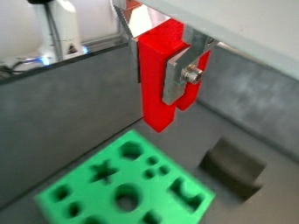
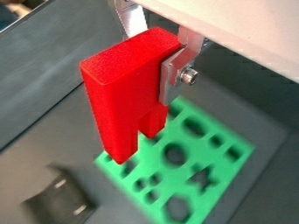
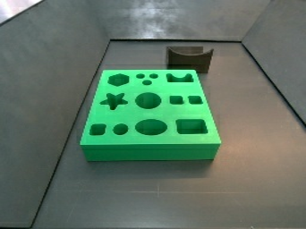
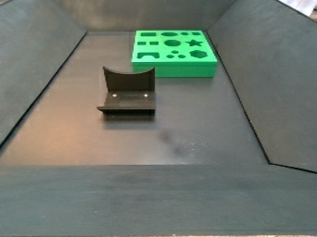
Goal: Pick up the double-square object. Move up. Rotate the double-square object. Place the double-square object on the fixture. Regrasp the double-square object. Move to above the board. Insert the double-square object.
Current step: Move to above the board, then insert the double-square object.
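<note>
Wrist views both show the gripper [image 1: 176,66] pinching the red block [image 1: 160,79], which hangs upright well above the floor, its stepped end pointing down. A silver finger [image 2: 176,68] presses one side face; the opposite finger is hidden behind the block. Neither side view shows the gripper or block, so both sit high, out of those frames. Below lies the board [image 3: 150,114], with the fixture [image 3: 189,57] at its 12 o'clock in a side view, just apart from it. Judging from this, the grip covers only the upper part of the block, so a rotation could let it swing or slip. Set down off-centre, it might tip from the fixture's notch, spoiling the regrasp.
</note>
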Robot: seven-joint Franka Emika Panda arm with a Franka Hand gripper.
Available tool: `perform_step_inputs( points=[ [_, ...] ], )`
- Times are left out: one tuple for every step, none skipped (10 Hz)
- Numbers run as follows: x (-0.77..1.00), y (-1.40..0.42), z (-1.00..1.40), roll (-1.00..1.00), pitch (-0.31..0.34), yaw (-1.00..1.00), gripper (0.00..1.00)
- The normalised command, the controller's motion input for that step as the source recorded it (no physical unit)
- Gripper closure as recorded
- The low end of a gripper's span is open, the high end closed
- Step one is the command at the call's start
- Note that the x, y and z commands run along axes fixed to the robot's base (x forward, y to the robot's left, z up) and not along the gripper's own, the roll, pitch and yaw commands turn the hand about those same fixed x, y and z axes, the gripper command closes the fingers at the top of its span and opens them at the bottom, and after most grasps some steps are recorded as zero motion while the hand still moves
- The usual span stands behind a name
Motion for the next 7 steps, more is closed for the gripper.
perform_step_inputs(
  points=[
    [-0.14,-0.25,0.09,-0.66,0.010,-0.08,1.00],
    [-0.10,-0.13,0.05,-0.47,-0.006,-0.05,1.00],
    [-0.08,-0.06,0.04,-0.28,-0.018,-0.02,1.00],
    [0.06,0.00,0.00,0.00,0.000,0.00,1.00],
    [0.49,-0.01,-0.03,0.00,0.004,-0.31,1.00],
    [0.59,0.00,-0.05,0.00,0.004,-0.49,1.00],
    [0.53,0.00,-0.09,0.00,0.000,-0.57,1.00]
  ],
)
